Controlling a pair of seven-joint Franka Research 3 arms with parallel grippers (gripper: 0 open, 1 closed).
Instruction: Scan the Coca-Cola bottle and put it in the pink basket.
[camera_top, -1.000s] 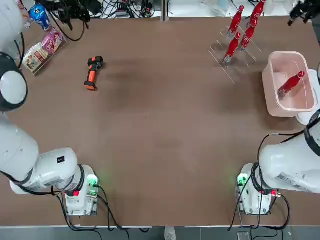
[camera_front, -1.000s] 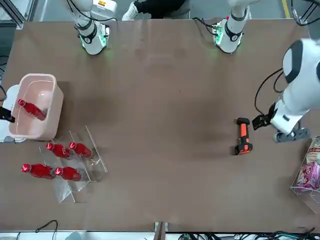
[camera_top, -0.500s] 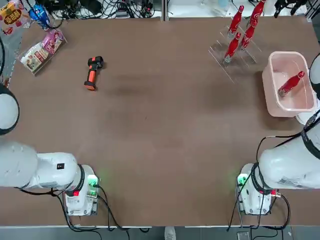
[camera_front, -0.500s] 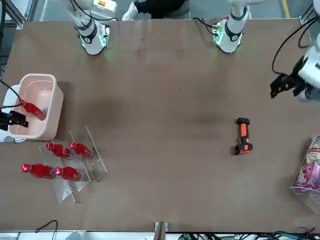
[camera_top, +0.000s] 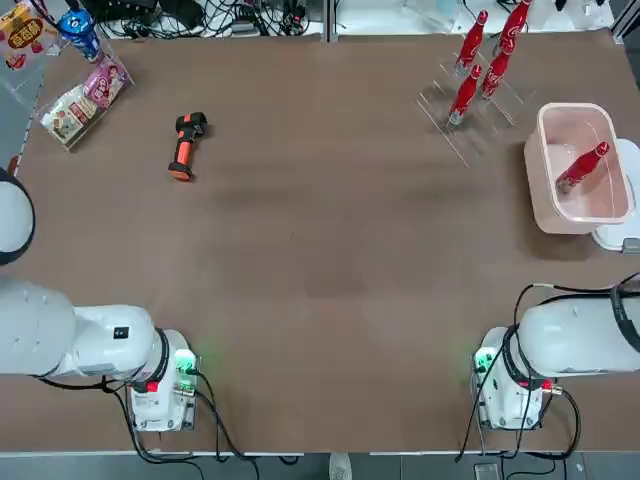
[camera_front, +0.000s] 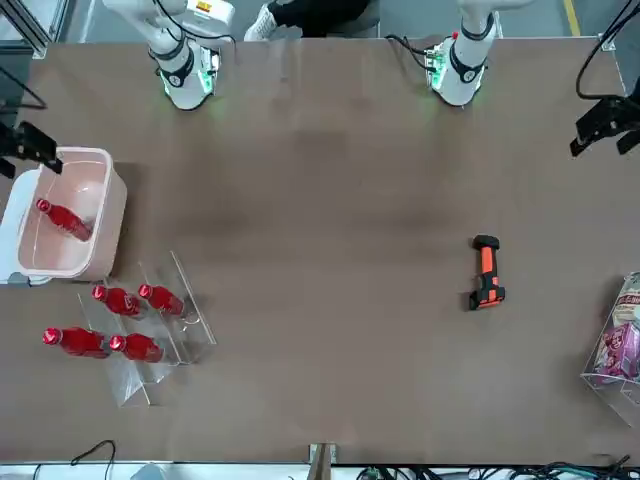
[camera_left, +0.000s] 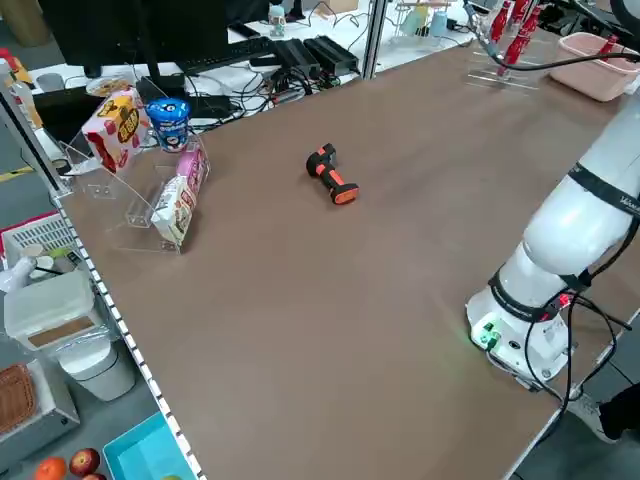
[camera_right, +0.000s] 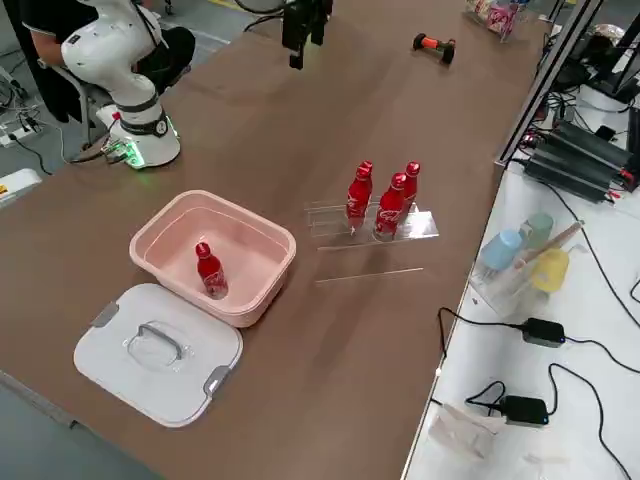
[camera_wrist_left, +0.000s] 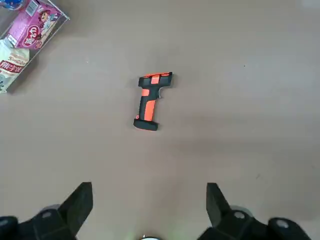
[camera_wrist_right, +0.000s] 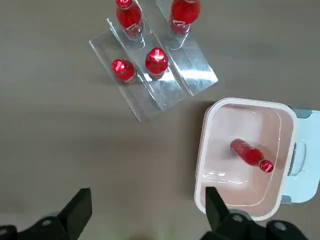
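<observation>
One Coca-Cola bottle (camera_top: 582, 167) lies tilted inside the pink basket (camera_top: 541, 162) at the table's right edge; the right wrist view shows this bottle (camera_wrist_right: 252, 156) in the basket (camera_wrist_right: 206, 150) far below. My right gripper (camera_wrist_right: 148, 215) hangs open and empty high above the table, seen beside the basket in the front view (camera_front: 30, 148). Several more red bottles (camera_top: 478, 62) stand in a clear rack behind the basket. My left gripper (camera_wrist_left: 148, 210) is open and empty, high above the orange-and-black scanner (camera_wrist_left: 150, 100), at the table's edge in the front view (camera_front: 603, 125).
The scanner (camera_top: 184, 145) lies on the far left of the table. A white lid (camera_right: 160, 350) rests beside the basket. Snack packets in a clear stand (camera_top: 85, 95) sit at the far left corner. Cables run along the far edge.
Both arms have lifted and drawn back. The left gripper has moved away from the scanner, the right one away from the basket. The bottle stays in the basket.
</observation>
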